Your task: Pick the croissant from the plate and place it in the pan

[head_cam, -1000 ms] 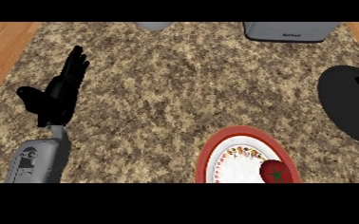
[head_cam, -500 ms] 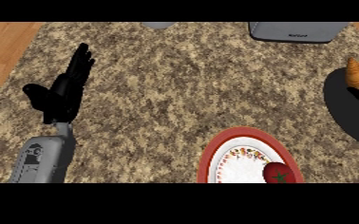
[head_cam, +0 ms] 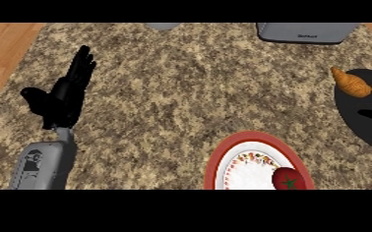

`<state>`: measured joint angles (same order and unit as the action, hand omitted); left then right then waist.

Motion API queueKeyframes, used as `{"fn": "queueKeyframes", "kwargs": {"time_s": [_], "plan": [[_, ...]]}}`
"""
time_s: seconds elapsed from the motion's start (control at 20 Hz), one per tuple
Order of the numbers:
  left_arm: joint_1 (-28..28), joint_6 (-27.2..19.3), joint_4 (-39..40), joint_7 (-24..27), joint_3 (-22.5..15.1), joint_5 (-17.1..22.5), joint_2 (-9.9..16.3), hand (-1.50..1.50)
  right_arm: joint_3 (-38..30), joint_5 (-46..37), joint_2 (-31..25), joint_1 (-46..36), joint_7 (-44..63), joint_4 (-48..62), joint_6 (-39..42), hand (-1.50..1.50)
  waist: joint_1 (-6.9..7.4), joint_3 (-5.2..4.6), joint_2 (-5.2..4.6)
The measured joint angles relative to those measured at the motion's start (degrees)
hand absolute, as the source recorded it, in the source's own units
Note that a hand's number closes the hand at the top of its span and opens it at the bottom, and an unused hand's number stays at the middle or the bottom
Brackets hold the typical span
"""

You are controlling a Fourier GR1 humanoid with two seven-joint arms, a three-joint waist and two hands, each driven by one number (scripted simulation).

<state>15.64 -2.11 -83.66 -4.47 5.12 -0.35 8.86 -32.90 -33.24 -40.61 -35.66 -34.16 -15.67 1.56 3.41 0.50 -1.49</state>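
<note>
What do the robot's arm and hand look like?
Only one arm shows, at the view's left. The smooth grey forearm has small dark markings near its lower end. It narrows to a slim wrist carrying the matte black left hand, with long thin fingers and a stubby thumb.

Single head view, steeply downward onto counter (head_cam: 189, 88), fairly near

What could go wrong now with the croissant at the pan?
The croissant lies at the pan's upper rim, not in its middle, so it might slip out onto the counter. The right hand has only a fingertip in view, clear of the croissant, so it has let go.
</note>
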Motion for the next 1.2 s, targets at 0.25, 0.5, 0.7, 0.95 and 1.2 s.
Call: {"fn": "queueKeyframes", "kwargs": {"time_s": [0.25,0.5,0.7,0.95,1.2], "plan": [[-1.2,-0.3,0.4,1.2,0.3,-0.3,0.0,0.0,-5.5,5.7,-0.9,0.4,-6.1,1.9,2.0,-1.5,-1.09,-0.08,0.39],[-2.1,-0.3,-0.8,0.2,1.2,0.0,0.9,0.0,-9.6,10.7,-4.5,3.5,-10.2,4.5,12.3,-1.5,-2.03,-0.18,0.82],[-2.1,-0.4,-0.3,0.4,1.6,-0.1,1.0,0.0,-10.9,13.1,-8.0,8.2,-12.5,5.0,20.4,-1.5,-2.94,-0.25,1.07],[-2.6,-0.5,0.1,0.5,2.5,0.2,1.4,0.0,-11.7,15.8,-12.2,14.0,-12.3,3.4,25.7,-1.5,-4.01,-0.35,1.44],[-4.2,-1.0,-1.8,-0.1,2.0,-0.2,1.0,0.0,-12.3,18.6,-14.3,20.3,-12.4,0.7,28.0,-1.5,-4.63,-0.43,1.78]]}}
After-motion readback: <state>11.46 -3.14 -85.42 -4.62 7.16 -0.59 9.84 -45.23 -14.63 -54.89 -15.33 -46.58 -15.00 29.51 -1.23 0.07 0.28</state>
